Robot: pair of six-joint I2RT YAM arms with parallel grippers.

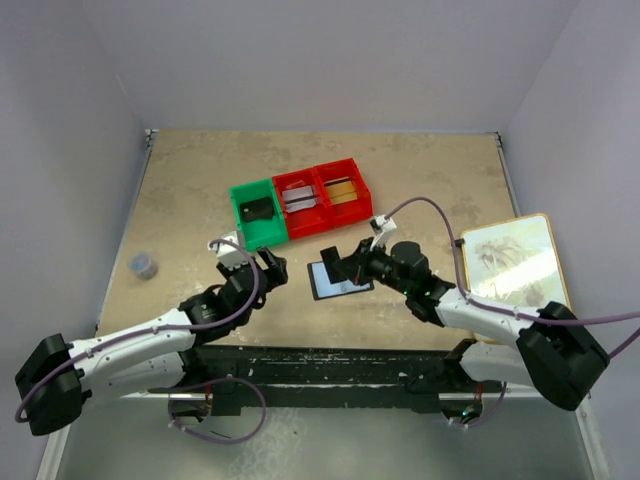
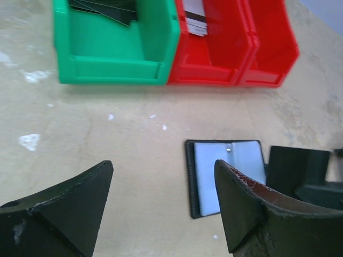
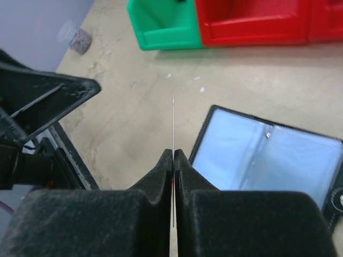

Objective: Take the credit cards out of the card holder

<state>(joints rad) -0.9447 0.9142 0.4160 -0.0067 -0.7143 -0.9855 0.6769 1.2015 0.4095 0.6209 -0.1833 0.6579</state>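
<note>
Black-edged card holder (image 2: 228, 171) with pale grey-blue inner faces. Green bin (image 1: 262, 235) around a black card (image 1: 257, 209); red bins (image 1: 305, 222) around a silver-grey card (image 1: 298, 196) and a gold-brown card (image 1: 343, 189). Mottled beige tabletop (image 1: 420, 180), flecked white.

Table (image 1: 200, 190): beige, mottled top in front of me. Lying on it:
- green bin (image 1: 262, 234), centre, toward the far edge
- red bin (image 1: 303, 217), touching its right side
- second red bin (image 1: 347, 207), next in the row
- card holder (image 1: 335, 286), open flat, centre, toward my near edge
- small jar (image 1: 145, 264), left edge
- pale framed panel (image 1: 515, 262), right edge
</note>
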